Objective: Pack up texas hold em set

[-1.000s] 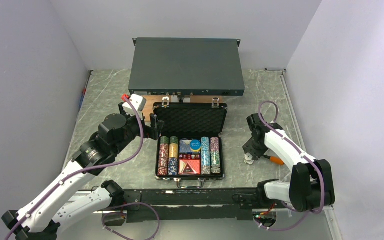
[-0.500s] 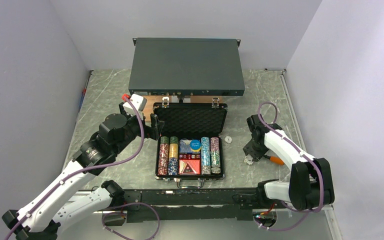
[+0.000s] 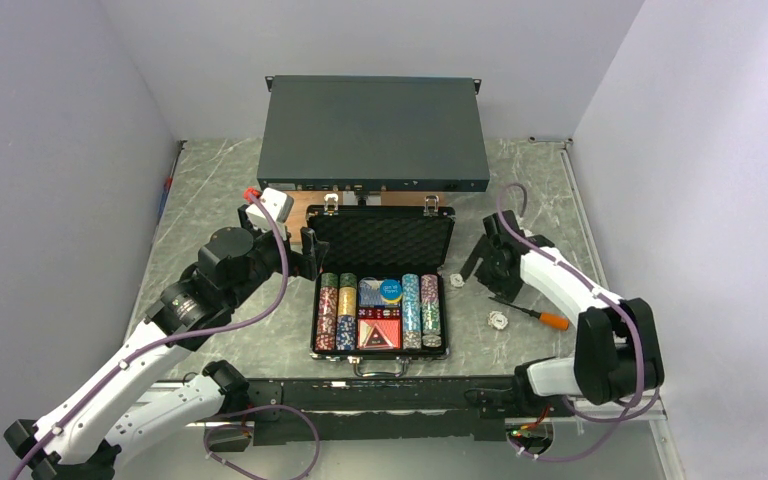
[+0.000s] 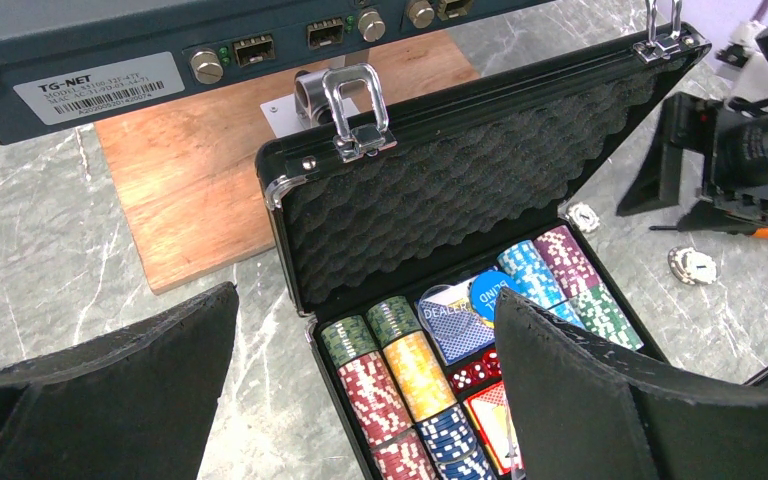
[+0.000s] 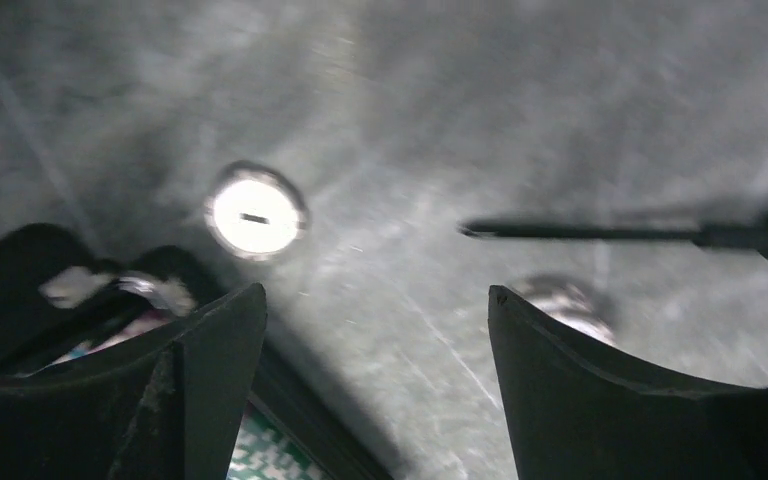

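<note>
The grey marbled table (image 3: 210, 190) bears an open case (image 3: 383, 300) and, beyond it, a wooden board (image 4: 190, 190). Two white discs (image 5: 256, 212) and a screwdriver (image 5: 640, 233) lie just ahead of the right gripper's (image 5: 375, 292) fingers (image 5: 210, 360).

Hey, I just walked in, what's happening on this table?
Two robot arms are packing a poker set. The small black ribbed briefcase lies open, with chip rows and red dice inside. Two white round discs lie loose on the grey marbled tabletop to its right, near an orange-handled screwdriver. The right arm hovers there with its jaws open, holding nothing. The left arm sits by the lid's left edge, jaws open and empty.
</note>
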You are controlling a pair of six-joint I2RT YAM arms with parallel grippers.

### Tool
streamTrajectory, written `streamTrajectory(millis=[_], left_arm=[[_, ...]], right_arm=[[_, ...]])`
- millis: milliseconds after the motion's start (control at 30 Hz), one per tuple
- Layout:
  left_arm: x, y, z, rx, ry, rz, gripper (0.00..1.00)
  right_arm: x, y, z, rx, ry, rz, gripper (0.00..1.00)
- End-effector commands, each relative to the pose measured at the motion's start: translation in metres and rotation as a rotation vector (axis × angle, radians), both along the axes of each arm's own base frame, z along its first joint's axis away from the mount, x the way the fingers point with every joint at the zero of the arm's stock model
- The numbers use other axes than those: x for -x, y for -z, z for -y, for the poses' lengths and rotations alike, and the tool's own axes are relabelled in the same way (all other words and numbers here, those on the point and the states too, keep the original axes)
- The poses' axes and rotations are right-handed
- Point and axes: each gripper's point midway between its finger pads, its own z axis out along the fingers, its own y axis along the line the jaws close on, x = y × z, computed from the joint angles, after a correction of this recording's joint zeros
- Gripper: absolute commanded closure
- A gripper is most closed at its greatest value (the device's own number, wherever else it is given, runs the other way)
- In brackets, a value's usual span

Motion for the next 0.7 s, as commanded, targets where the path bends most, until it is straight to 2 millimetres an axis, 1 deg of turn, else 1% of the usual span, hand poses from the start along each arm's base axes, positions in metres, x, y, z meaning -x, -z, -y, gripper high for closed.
streamTrajectory(millis=[0, 100, 167, 200, 233, 267, 300, 333, 400, 433, 500, 567, 667], left_arm=[[-0.001, -0.013, 0.001, 0.029, 0.004, 0.035, 0.01], [-0.002, -0.011, 0.001, 0.023, -0.001, 0.032, 0.01], [-0.003, -0.011, 0.001, 0.021, 0.000, 0.029, 0.01], [-0.002, -0.011, 0.002, 0.024, 0.005, 0.028, 0.01], [-0.002, -0.011, 0.004, 0.026, 0.011, 0.026, 0.01], [-0.002, -0.011, 0.004, 0.026, 0.014, 0.026, 0.01], [-0.002, -0.010, 0.004, 0.026, 0.013, 0.027, 0.01], [-0.002, -0.010, 0.004, 0.026, 0.012, 0.026, 0.01], [-0.002, -0.010, 0.004, 0.023, 0.012, 0.025, 0.01], [-0.002, -0.010, 0.004, 0.023, 0.012, 0.024, 0.01], [-0.002, -0.011, 0.004, 0.024, 0.012, 0.026, 0.01], [-0.002, -0.010, 0.003, 0.023, 0.007, 0.028, 0.01], [-0.003, -0.009, 0.003, 0.018, 0.003, 0.026, 0.01]], right_arm=[[-0.055, -0.022, -0.031, -0.091, -0.114, 0.216, 0.17], [-0.068, -0.029, -0.049, -0.215, -0.116, 0.329, 0.18], [-0.075, -0.029, -0.053, -0.259, -0.093, 0.358, 0.21], [-0.079, -0.028, -0.052, -0.279, -0.073, 0.364, 0.25], [-0.084, -0.026, -0.050, -0.304, -0.051, 0.374, 0.39], [-0.085, -0.021, -0.049, -0.329, -0.031, 0.365, 0.57], [-0.087, -0.017, -0.048, -0.366, -0.012, 0.354, 0.72], [-0.089, -0.015, -0.050, -0.397, -0.008, 0.347, 0.81], [-0.096, -0.013, -0.052, -0.409, -0.022, 0.338, 0.93], [-0.099, -0.012, -0.052, -0.404, -0.029, 0.337, 0.97], [-0.106, -0.008, -0.051, -0.399, -0.035, 0.337, 0.98], [-0.110, -0.001, -0.052, -0.416, -0.043, 0.319, 0.97], [-0.106, 0.015, -0.055, -0.427, -0.048, 0.237, 0.96]])
